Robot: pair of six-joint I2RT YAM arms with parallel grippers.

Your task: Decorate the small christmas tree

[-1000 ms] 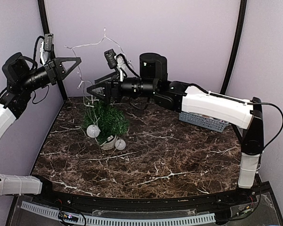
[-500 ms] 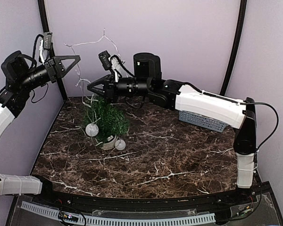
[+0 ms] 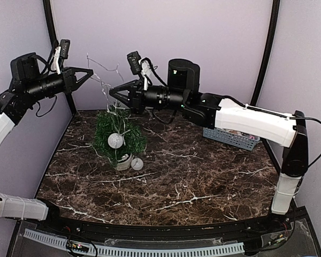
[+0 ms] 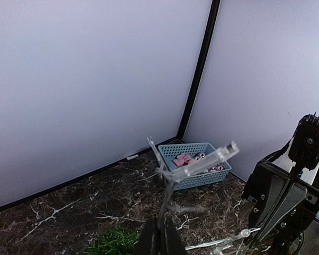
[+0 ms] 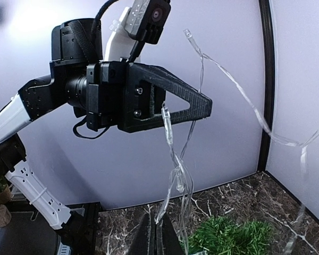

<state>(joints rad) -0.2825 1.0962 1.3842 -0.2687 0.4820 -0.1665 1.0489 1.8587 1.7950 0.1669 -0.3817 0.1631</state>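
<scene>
Draping step: the left pincer (image 3: 89,72) and right pincer (image 3: 112,91) are both clamped tight on a clear light string (image 3: 103,75), which hangs in the air between them. The small christmas tree (image 3: 113,134) stands on the bench (image 3: 203,176) at the back left — just under the right pincer, below and right of the left one. Next, I judge, both should lower together and lay the string over the branches.
</scene>
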